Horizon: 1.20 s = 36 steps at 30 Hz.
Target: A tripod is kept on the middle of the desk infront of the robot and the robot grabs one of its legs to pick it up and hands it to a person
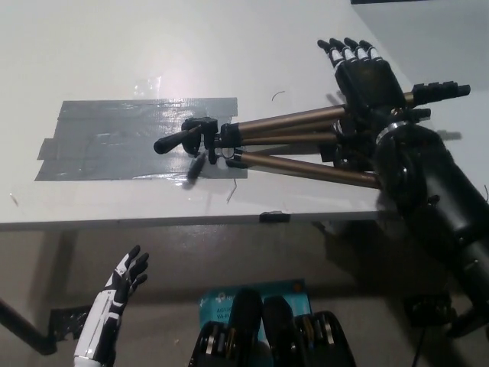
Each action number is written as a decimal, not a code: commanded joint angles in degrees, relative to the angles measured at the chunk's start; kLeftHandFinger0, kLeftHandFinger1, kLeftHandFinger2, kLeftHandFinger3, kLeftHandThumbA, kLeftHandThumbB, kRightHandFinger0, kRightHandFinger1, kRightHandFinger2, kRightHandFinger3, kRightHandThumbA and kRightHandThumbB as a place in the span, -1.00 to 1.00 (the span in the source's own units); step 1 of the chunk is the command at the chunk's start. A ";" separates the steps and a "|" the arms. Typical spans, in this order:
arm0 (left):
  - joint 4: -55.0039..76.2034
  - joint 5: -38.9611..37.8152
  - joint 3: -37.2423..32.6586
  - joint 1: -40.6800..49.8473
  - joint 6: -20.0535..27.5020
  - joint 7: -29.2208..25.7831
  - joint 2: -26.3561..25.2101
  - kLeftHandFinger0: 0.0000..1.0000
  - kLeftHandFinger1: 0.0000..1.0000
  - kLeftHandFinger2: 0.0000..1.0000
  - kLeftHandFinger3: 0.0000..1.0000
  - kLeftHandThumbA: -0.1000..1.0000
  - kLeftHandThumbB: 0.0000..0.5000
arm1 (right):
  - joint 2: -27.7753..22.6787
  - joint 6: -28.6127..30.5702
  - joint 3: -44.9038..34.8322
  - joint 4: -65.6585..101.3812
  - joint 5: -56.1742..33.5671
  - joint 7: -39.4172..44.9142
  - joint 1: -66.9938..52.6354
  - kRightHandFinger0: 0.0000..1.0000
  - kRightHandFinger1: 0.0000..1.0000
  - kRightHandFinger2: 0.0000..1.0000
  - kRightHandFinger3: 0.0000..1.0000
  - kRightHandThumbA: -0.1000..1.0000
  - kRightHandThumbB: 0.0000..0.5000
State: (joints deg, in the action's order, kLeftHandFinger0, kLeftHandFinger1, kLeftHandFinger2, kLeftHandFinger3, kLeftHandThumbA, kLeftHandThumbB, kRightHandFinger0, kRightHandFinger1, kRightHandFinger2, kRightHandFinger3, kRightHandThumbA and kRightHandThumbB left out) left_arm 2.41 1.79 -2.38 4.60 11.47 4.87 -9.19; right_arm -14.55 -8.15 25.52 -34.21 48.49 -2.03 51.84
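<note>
A bronze-legged tripod (290, 141) lies flat on the white desk (191, 46), its black head (191, 138) over a patch of grey tape and its legs fanning out to the right. My black right hand (363, 73) hovers open over the far legs, fingers stretched toward the back of the desk, and its forearm hides the leg ends near the desk's right edge. One black foot (443, 89) still shows past the wrist. My white left hand (122, 283) rests open below the desk's front edge at the lower left.
A grey tape patch (122, 138) covers the desk's left middle. A small black clip (273, 216) sits on the front edge. A teal box (221, 302) lies on the floor below. The desk's right edge runs diagonally past my right arm.
</note>
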 commanded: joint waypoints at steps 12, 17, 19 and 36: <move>1.19 0.91 -0.53 0.03 3.05 0.91 -1.19 1.00 1.00 1.00 1.00 1.00 -0.50 | 1.54 10.77 6.72 -21.66 6.93 -34.32 6.92 -1.00 -0.96 -0.27 -0.54 -1.00 0.07; 1.30 1.46 -0.62 -0.18 2.53 0.91 -1.51 1.00 1.00 1.00 1.00 1.00 -0.54 | 1.85 12.33 6.68 -19.06 7.54 -41.86 6.26 -1.00 -0.70 0.26 -0.31 -1.00 -0.08; 1.23 1.29 -0.61 -0.38 2.50 0.91 -1.43 1.00 1.00 1.00 1.00 1.00 -0.56 | 1.87 12.73 6.40 -17.44 7.49 -42.60 6.18 -1.00 -0.80 0.13 -0.38 -1.00 -0.22; 0.93 2.07 -0.80 -1.97 2.07 1.04 -1.97 1.00 1.00 1.00 1.00 1.00 -0.46 | 1.73 13.34 3.41 2.58 9.07 -39.90 7.00 -1.00 -0.73 0.28 0.31 -1.00 -0.55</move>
State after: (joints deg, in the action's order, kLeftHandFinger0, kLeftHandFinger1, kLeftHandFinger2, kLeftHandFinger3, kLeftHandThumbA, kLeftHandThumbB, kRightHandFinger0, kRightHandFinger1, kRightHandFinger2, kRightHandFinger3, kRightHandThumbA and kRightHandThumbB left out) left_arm 1.98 2.58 -3.04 3.39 11.56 4.88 -9.62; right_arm -12.77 1.16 30.82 -38.57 55.68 -32.36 51.36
